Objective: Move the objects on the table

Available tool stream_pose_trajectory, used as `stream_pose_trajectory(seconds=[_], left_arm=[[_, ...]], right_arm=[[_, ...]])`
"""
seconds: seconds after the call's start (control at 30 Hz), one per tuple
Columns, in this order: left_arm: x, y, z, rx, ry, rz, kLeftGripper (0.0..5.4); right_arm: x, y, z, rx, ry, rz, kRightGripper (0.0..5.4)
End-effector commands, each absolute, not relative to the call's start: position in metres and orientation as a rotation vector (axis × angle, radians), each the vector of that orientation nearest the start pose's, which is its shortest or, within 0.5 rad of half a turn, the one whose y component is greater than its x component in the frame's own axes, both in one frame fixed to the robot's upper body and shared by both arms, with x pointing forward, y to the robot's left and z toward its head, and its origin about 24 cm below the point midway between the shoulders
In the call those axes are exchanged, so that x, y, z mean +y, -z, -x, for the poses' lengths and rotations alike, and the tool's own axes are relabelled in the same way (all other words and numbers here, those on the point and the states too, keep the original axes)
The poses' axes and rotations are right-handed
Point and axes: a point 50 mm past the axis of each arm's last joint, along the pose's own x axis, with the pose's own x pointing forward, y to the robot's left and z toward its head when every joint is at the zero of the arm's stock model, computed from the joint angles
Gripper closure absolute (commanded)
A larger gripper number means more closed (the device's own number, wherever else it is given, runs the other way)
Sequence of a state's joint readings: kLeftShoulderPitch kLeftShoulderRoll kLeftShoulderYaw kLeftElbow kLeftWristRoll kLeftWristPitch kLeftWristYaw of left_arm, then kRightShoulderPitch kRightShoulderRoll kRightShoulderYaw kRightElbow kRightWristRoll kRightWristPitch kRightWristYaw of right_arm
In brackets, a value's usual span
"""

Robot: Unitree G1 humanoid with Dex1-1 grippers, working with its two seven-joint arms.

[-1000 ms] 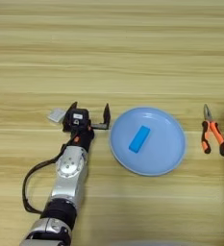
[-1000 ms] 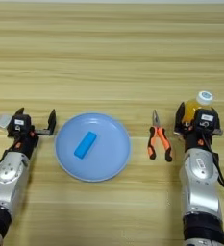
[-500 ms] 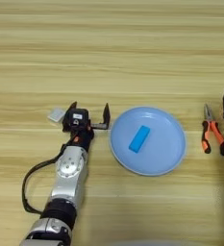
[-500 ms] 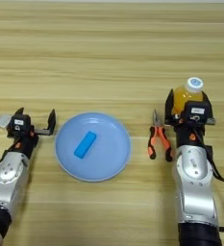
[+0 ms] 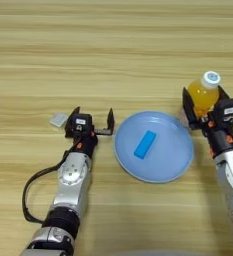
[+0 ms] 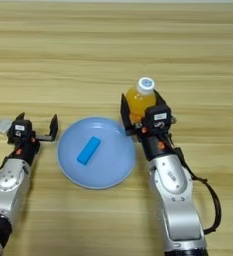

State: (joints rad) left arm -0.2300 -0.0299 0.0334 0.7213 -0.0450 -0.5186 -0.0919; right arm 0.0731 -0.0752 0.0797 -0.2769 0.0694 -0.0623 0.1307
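Note:
My right gripper [image 6: 141, 107] is shut on the white-capped bottle of orange drink [image 6: 138, 99], one black finger on each side of it, just off the plate's right rim. A small flat blue bar [image 5: 145, 144] lies at a slant in the middle of the round light-blue plate [image 5: 158, 172]. The left gripper [image 5: 93, 117] stands open to the left of the plate, with nothing between its fingers. A tiny grey-silver block [image 5: 59, 119] rests on the wooden table [image 5: 113, 55] just left of that gripper.
My right forearm [image 6: 173, 195] runs from the lower edge up to the bottle. The left forearm [image 5: 73, 185], with a black cable looping beside it, lies along the lower left.
The right gripper has carried the bottle leftward, from the right edge to beside the plate. The pliers that lay there no longer show. The left arm, plate and bar have not moved.

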Motion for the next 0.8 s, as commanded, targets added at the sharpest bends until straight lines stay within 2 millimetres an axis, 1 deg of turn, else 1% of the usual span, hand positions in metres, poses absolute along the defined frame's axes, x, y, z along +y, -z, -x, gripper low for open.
stream_pose_trajectory(seconds=[0.03, 0.2, 0.37, 0.8], left_arm=[[0.127, 0.012, -0.277, -0.029, 0.108, 0.068, 0.0], [0.126, 0.012, -0.278, -0.028, 0.107, 0.069, 0.0], [0.126, 0.012, -0.278, -0.029, 0.105, 0.069, 0.0], [0.126, 0.011, -0.28, -0.033, 0.108, 0.069, 0.0]], right_arm=[[-0.123, -0.091, -0.229, -0.213, -0.308, -0.053, 1.87], [-0.116, -0.089, -0.226, -0.184, -0.372, -0.076, 1.87], [-0.113, -0.084, -0.226, -0.151, -0.402, -0.063, 1.87], [-0.116, -0.072, -0.227, -0.11, -0.401, -0.038, 1.87]])
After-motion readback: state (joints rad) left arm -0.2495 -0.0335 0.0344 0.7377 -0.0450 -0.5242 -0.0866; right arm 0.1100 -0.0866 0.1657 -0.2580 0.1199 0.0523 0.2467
